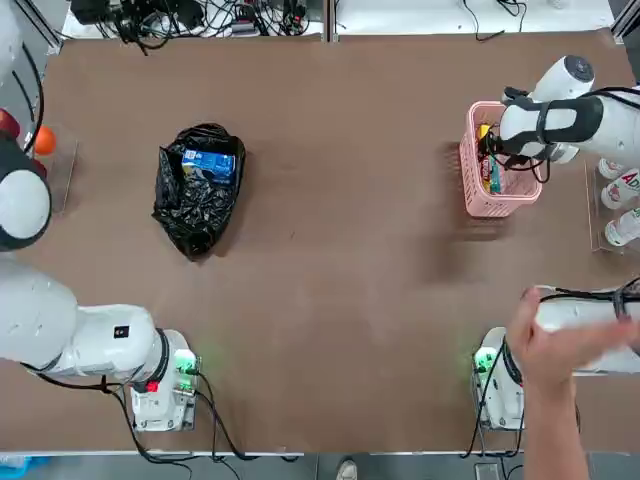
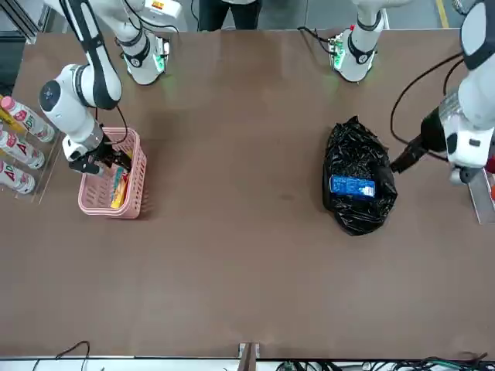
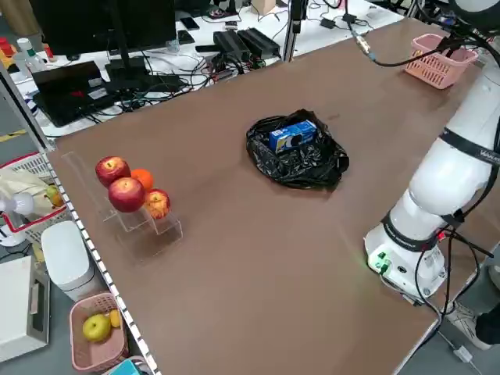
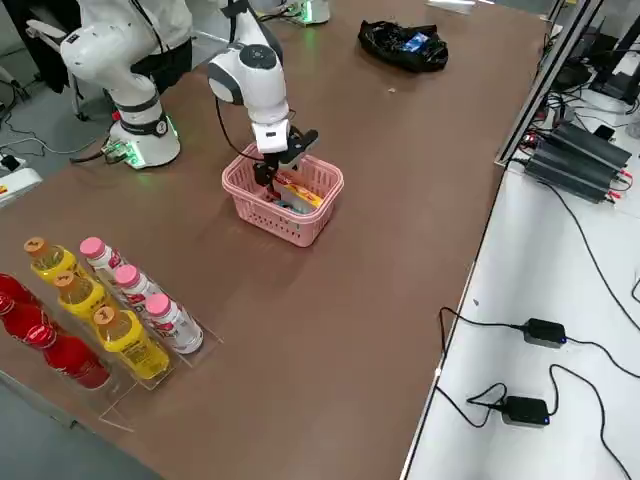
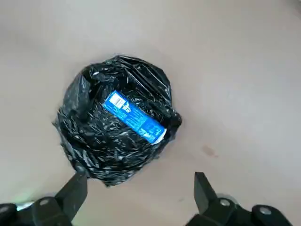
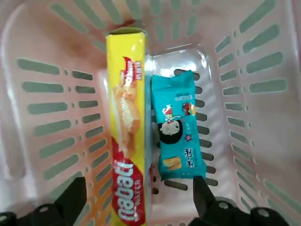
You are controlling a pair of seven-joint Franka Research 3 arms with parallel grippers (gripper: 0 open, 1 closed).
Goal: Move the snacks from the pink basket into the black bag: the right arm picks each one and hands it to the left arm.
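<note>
The blue cookie pack (image 5: 135, 117) is lying on the black bag (image 5: 94, 136), which is resting on the bench (image 1: 330, 350). The yellow-orange pack (image 6: 127, 127) and the teal packet (image 6: 179, 127) are lying side by side in the pink basket (image 1: 490, 207). The right gripper (image 6: 140, 202) is hovering over them, its jaws standing wide apart. The left gripper (image 5: 141, 200) is hanging near the bag, its jaws also wide apart and empty.
</note>
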